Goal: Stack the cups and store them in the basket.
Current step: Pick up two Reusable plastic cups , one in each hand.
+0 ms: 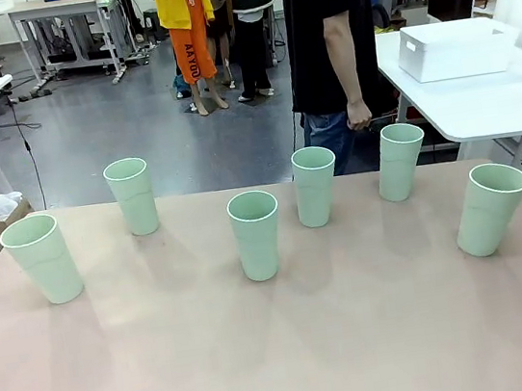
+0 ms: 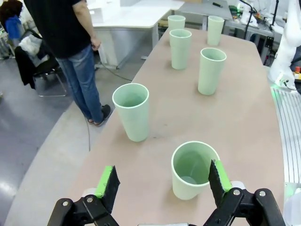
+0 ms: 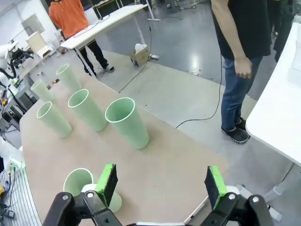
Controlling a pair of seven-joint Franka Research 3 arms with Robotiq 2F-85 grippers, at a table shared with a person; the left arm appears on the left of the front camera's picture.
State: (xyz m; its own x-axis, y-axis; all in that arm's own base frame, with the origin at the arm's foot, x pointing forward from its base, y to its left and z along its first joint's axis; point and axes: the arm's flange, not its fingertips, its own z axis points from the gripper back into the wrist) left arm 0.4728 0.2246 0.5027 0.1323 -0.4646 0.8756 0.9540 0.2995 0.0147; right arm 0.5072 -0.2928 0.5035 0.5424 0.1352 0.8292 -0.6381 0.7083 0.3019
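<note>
Six mint-green cups [image 1: 256, 235] stand upright on the tan table [image 1: 284, 358], each apart from the others and none nested in another. We see our left gripper [image 2: 162, 179] with its green-padded fingers [image 2: 106, 181] spread wide and nothing held between them. The nearest cup [image 2: 190, 165] stands just past the fingertips, partly behind the finger on the picture's right, and we cannot tell whether it touches the pad. A second cup [image 2: 132, 112] stands farther ahead of this claw, nearer the table's edge, and the other four run away from it in a loose row.

Our right gripper [image 3: 161, 184] is also spread wide and empty. One end cup [image 3: 79, 184] sits close behind the finger on the picture's left. The next cup [image 3: 128, 122] is ahead of the claw, with the remaining four beyond it, well apart from the fingertips.

We find the white basket [image 1: 454, 49] off the tan table altogether. It rests on a white side table [image 1: 483, 111] on the right arm's side, well beyond the row of cups. A person in a black top stands on the floor at the far edge, one hand [image 1: 358, 114] hanging down between the cups and that side table.
</note>
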